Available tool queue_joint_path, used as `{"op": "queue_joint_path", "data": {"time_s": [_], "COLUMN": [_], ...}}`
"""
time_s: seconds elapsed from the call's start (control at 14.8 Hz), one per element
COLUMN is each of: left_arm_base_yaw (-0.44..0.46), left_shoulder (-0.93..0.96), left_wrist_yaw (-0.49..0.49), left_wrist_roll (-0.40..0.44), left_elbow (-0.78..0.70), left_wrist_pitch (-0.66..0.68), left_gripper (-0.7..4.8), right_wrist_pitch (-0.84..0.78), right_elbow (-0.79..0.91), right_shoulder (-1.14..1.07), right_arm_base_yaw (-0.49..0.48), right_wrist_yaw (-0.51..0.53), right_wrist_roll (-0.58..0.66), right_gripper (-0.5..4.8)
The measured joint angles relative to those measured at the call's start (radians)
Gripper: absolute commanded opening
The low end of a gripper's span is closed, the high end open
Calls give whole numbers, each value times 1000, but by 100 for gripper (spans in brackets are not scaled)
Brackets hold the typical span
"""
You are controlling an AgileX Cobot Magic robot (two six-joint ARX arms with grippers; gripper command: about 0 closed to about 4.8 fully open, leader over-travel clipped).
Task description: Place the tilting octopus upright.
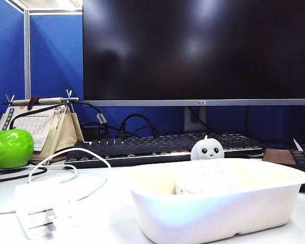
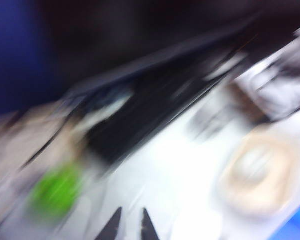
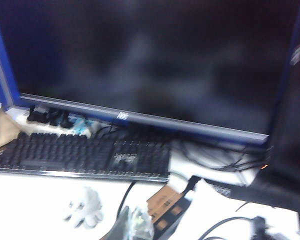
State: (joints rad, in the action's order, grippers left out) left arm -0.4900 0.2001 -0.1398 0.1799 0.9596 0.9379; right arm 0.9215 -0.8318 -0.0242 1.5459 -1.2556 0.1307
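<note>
Honestly the octopus (image 1: 207, 149) looks already upright, just behind the tray (image 1: 213, 213) and near the keyboard (image 1: 157, 145), closer to the right gripper (image 3: 127, 225), which is closed and empty, than the slightly parted left gripper (image 2: 130, 227) over left.

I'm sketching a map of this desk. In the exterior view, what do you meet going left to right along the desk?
Green apple → desk calendar → white charger with its cable → white tub, the octopus standing upright behind it → brown box.
</note>
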Motion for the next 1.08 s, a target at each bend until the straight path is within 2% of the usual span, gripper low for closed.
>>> {"op": "queue_joint_path", "data": {"time_s": [0.13,0.27,0.61,0.81,1.08], "left_arm_base_yaw": [0,0,0,0,0], "left_shoulder": [2,2,2,2,1], "left_wrist_yaw": [-85,-127,-166,-172,-198], "left_wrist_roll": [-15,-32,-106,-172,-197], "left_elbow": [-106,-192,-330,-374,-384], "left_wrist_pitch": [-177,-288,-332,-335,-266], "left_gripper": [48,49,49,49,49], "right_wrist_pitch": [-113,-235,-658,-677,-653], "right_elbow": [155,277,535,597,614], "right_shoulder": [19,18,18,19,19], "right_arm_base_yaw": [0,1,-1,-1,-1], "right_wrist_yaw": [2,2,2,2,2], "right_wrist_roll": [1,0,2,3,3], "right_gripper": [-5,-6,-5,-5,-6]}}
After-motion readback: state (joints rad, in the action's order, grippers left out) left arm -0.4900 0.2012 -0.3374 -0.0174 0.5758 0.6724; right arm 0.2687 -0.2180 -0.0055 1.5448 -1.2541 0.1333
